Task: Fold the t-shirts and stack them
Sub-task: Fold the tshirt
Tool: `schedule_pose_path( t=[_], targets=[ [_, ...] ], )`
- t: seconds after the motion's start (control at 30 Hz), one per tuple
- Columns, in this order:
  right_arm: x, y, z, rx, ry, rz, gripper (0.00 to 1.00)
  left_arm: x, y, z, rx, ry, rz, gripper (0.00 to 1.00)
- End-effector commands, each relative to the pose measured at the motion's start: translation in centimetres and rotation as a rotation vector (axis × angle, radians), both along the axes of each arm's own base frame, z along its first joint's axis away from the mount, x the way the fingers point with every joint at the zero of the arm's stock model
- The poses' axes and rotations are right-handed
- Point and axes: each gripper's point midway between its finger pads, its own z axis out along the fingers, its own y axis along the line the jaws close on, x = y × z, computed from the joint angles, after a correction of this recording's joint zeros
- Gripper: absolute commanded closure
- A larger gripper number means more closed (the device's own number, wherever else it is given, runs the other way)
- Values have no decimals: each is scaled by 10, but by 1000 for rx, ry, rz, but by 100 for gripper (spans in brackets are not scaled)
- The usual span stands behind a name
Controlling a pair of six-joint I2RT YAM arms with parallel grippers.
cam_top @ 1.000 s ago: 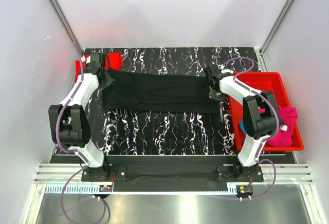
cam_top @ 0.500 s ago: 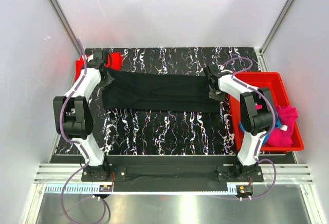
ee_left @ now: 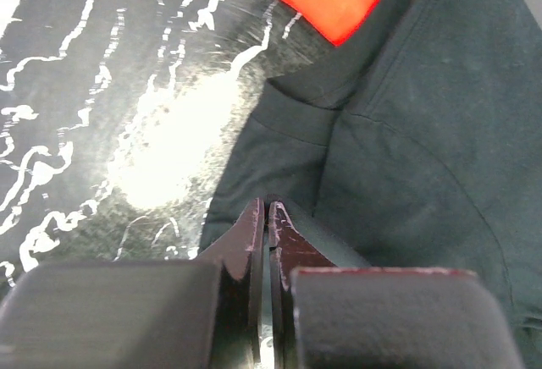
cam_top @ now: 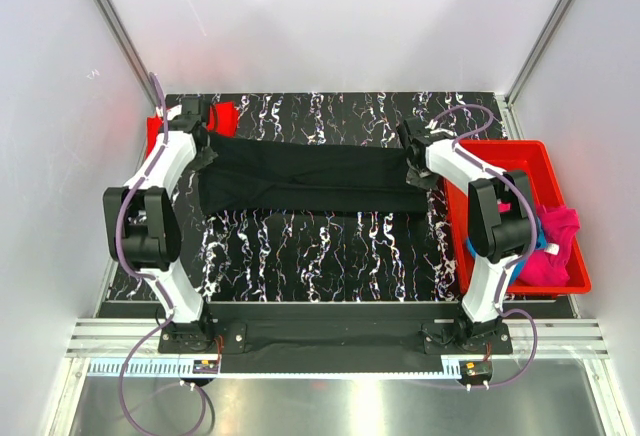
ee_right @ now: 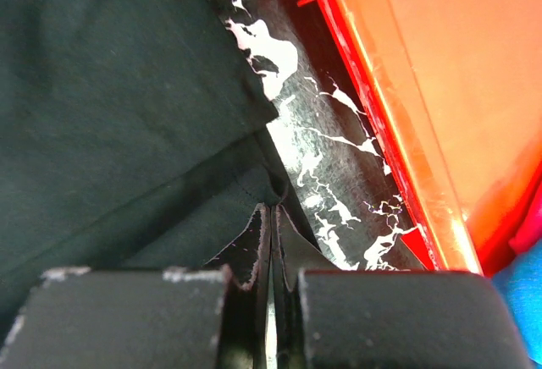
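At the far left, a red t-shirt (cam_top: 222, 114) is partly covered by the left gripper (ee_left: 268, 210), whose jaws are pinched shut on the black t-shirt (cam_top: 310, 178). The soft cloth is stretched flat across the far half of the marbled table (cam_top: 320, 256), with open mat left on the near side. Its right edge is clamped in the closed jaws of the right gripper (ee_right: 271, 212), just beside the rigid red bin (cam_top: 520, 156), where the magenta t-shirt (cam_top: 558, 241) and blue t-shirt (ee_right: 518, 301) are heaped.

1. The table (cam_top: 320, 246) has a black top with white marbling.
2. A black shirt (cam_top: 310, 181) lies stretched left to right across its far half.
3. A red shirt (cam_top: 222, 114) lies at the far left corner, with the black shirt's left end over its edge.
4. A red bin (cam_top: 515, 146) sits at the right edge, just beside the black shirt's right end.
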Motion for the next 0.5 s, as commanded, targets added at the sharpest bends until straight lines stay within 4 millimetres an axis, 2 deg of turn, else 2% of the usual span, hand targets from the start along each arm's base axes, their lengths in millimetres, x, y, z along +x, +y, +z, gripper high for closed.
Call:
schedule_pose_path(
  t=[0.0,0.03,0.13,0.37,0.47],
  targets=[
    [7,-11,32,-31,-65,-31,100,4,21,50,94,-119,64,100],
    [7,-12,33,-35,-67,-32,100,6,23,59,106,-150,70,100],
    [10,-13,33,-40,-67,-29,100,12,23,61,108,-187,54,100],
    [16,-10,16,-37,-43,-19,100,29,2,34,13,-141,-34,100],
    [18,-12,8,-47,-23,-19,100,31,3,22,20,-91,-36,100]
  ],
)
